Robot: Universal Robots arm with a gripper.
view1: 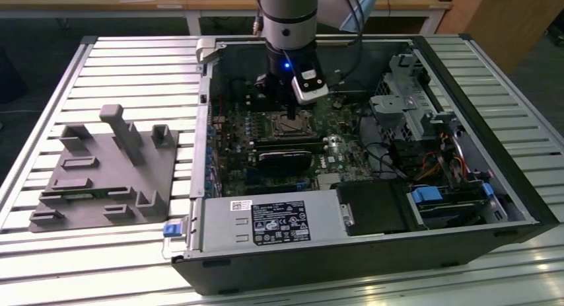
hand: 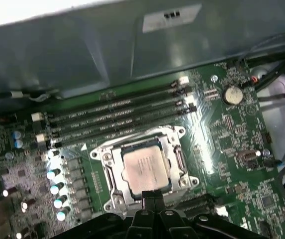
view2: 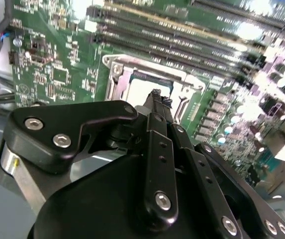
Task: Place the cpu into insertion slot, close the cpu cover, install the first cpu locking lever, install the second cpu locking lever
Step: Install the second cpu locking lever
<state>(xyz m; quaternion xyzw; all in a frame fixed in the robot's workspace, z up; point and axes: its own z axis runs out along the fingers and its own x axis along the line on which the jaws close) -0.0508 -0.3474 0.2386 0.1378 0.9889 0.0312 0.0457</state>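
Note:
The cpu (hand: 144,167), a dull silver square chip, lies flat in the insertion slot (hand: 104,167) on the green motherboard. The cpu cover (hand: 178,158), a thin silvery frame, lies down around the chip, whose top shows through its window. My gripper (hand: 149,195) hovers at the socket's edge, its two thin black fingers pressed together with nothing between them. In the second wrist view the fingertips (view2: 156,94) point at the cover's frame (view2: 116,79). In the exterior view the gripper (view1: 292,114) hangs straight down over the insertion slot (view1: 291,125) inside the open computer case.
Long black memory slots (hand: 112,117) run beside the socket. A black card module (view1: 284,157) and a labelled power-supply box (view1: 280,221) lie nearer the case front. A metal drive cage (view1: 405,94) and cables are at the exterior view's right. A grey fixture (view1: 105,167) stands on the slatted table.

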